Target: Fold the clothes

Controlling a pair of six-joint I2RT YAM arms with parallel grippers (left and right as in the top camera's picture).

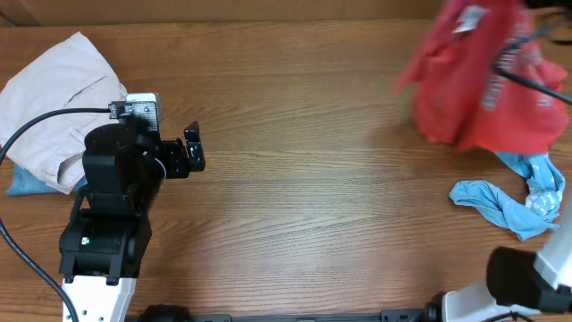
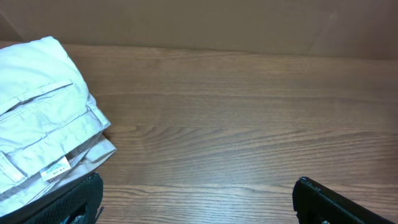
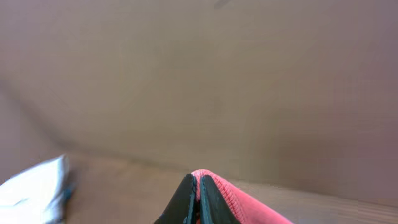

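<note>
We are seeing the fingers (image 3: 185,200) of the right gripper (image 3: 198,186) pressed tight together, pinching a fold of the red-orange T-shirt (image 3: 239,210) between them, while the fingers (image 2: 323,202) of the left gripper (image 2: 202,202) are standing spread as wide as they go, holding nothing and hanging over bare wood. From above, the wooden table (image 1: 295,197) is filling the frame. The red-orange T-shirt (image 1: 483,80) is hanging bunched and blurred at the far right edge of it, lifted off the wood, with navy-and-white lettering showing on its right side and a black cable (image 1: 527,70) crossing in front of it. At the far left, the folded beige trousers (image 1: 54,98) are lying just behind the left arm, with a bit of blue cloth (image 1: 22,182) peeking out under their near edge; the left wrist view is showing the same trousers (image 2: 37,118) just beside the left finger. The light sky-blue shirt (image 1: 511,201) is lying crumpled on the table near the right edge, just below the hanging T-shirt, well apart from the left gripper (image 1: 192,150). A small white neck tag (image 1: 467,20) is showing near the top of the T-shirt.
</note>
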